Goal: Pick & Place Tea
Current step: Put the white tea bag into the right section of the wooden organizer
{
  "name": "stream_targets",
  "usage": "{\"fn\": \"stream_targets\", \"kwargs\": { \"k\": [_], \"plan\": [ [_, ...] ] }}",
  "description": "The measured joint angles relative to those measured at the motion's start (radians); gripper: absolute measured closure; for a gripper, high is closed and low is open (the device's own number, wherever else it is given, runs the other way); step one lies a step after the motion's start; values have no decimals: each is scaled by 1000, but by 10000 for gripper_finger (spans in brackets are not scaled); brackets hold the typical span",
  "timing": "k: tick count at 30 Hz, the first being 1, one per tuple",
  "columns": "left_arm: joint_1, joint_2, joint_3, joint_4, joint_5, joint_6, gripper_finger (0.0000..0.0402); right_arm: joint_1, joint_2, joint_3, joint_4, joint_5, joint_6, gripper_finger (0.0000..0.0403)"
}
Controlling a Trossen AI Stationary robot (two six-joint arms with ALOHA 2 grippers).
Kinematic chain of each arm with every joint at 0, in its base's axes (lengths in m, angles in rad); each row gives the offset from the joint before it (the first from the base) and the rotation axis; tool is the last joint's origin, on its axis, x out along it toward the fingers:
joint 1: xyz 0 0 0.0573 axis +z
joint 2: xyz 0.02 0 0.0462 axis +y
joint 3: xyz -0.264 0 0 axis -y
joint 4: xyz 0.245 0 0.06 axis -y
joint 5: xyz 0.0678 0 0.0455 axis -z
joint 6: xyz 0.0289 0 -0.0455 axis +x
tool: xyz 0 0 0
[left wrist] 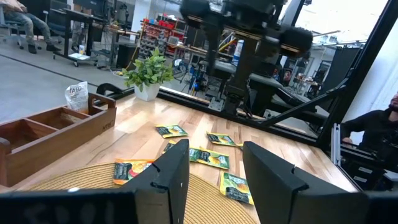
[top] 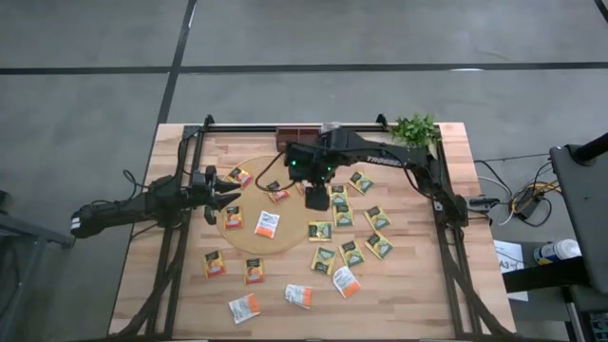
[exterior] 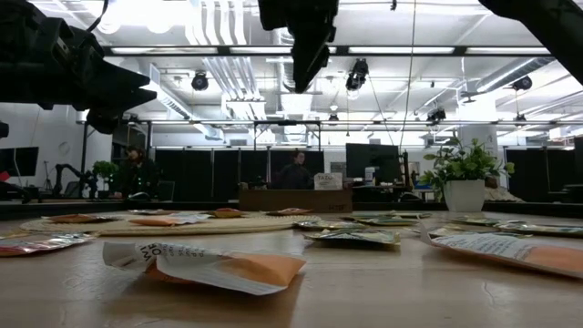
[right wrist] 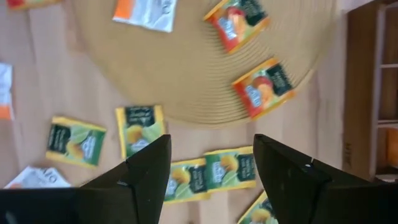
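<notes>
Butcher-block worktop point(top: 418, 285) carries the tea sachets point(top: 344, 281) strewn across its middle and near half, several lying on the round woven mat point(top: 249, 239), with a wooden tray point(top: 285, 136) and a potted plant point(top: 414, 128) at the far edge. Left gripper point(top: 231, 195) hovers over the mat's left rim, fingers parted on nothing. Right gripper point(right wrist: 210, 163) hangs above the mat's far-right rim, pointing down at the green-yellow sachets point(right wrist: 231, 168), jaws spread and empty.

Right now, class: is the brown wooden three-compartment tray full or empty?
Nearly empty: the wooden tray shows two bare compartments; one white sachet stands at its far end.
</notes>
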Motion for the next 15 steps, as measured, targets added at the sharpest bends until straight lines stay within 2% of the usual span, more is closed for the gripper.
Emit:
{"fn": "stream_targets", "kwargs": {
  "k": [15],
  "plan": [
    [0, 0, 0, 0, 0, 0, 257, 139, 0, -2, -63, 0, -11, 177]
  ]
}}
